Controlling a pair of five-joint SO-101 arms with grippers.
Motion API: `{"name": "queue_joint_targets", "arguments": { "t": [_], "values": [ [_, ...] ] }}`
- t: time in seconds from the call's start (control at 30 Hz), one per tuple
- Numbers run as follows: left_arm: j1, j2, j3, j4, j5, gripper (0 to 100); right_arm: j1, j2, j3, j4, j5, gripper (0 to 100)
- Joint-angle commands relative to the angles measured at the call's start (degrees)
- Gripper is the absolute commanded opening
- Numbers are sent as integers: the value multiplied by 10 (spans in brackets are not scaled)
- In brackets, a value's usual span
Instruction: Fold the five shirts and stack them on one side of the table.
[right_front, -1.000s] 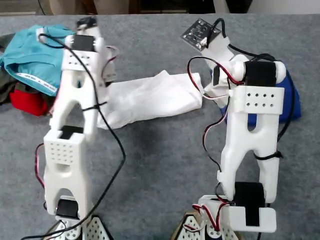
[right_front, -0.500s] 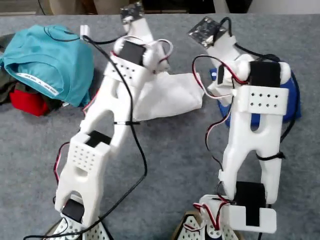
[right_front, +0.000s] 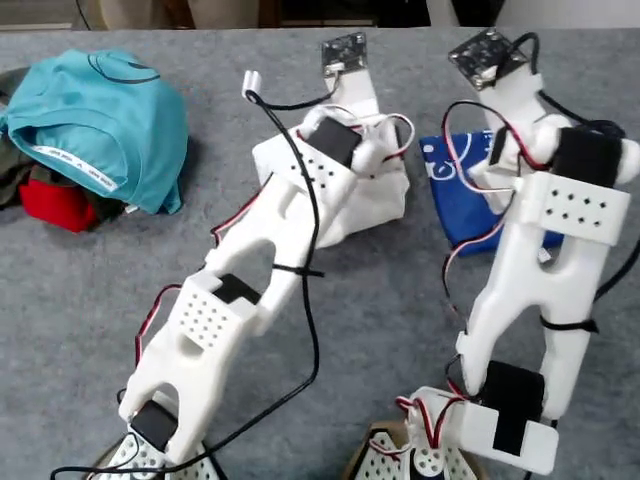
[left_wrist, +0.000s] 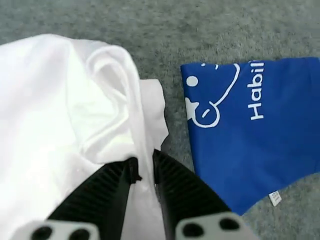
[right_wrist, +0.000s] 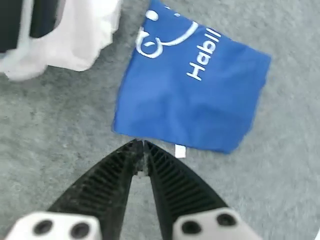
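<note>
**Operator:** Where's the white shirt against my left pincer?

**Spotter:** You've got it. The white shirt (left_wrist: 60, 125) is caught in your left pincer (left_wrist: 145, 161), which is clenched on a raised fold. Most of the cloth is bunched to one side of the tips and beyond them. It's too crumpled for you to read a long axis.

**Operator:** And the blue one?

**Spotter:** The blue shirt (left_wrist: 250, 145) lies folded flat on the desk (right_front: 400, 290). It's on the other side of your left pincer from the white bulk, toward your right arm. Only a narrow strip of desk shows between the two shirts.

**Operator:** My right pincer?

**Spotter:** Your right pincer (right_wrist: 141, 147) is pressed closed on nothing. Its tips sit just short of the blue shirt's near edge, close to the small tag (right_wrist: 180, 151). That edge runs across your line of reach, so the shirt lies straight ahead of the tips.

**Operator:** Which arm is better placed?

**Spotter:** The left, I'd judge, since it holds the cloth. The blue shirt marks the likely stacking side, nearer your right arm. The teal shirt (right_front: 100, 110) and red shirt (right_front: 55, 205) lie heaped well apart from both pincers, out past your left arm. I'd judge you're early in the task.
</note>
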Motion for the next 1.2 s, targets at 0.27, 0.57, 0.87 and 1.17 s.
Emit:
{"name": "queue_joint_targets", "arguments": {
  "t": [0.27,0.57,0.87,1.17],
  "values": [
    [-35,15,-28,-28,97,226,15,-23,-22,-17,-5,3],
    [-64,-11,-165,118,69,211,-44,-18,-22,-18,-7,5],
    [-273,-12,-233,288,-24,20,-226,155,-42,-134,-110,4],
    [-418,-18,-33,289,-115,19,-308,439,-276,-135,-194,4]
  ]
}}
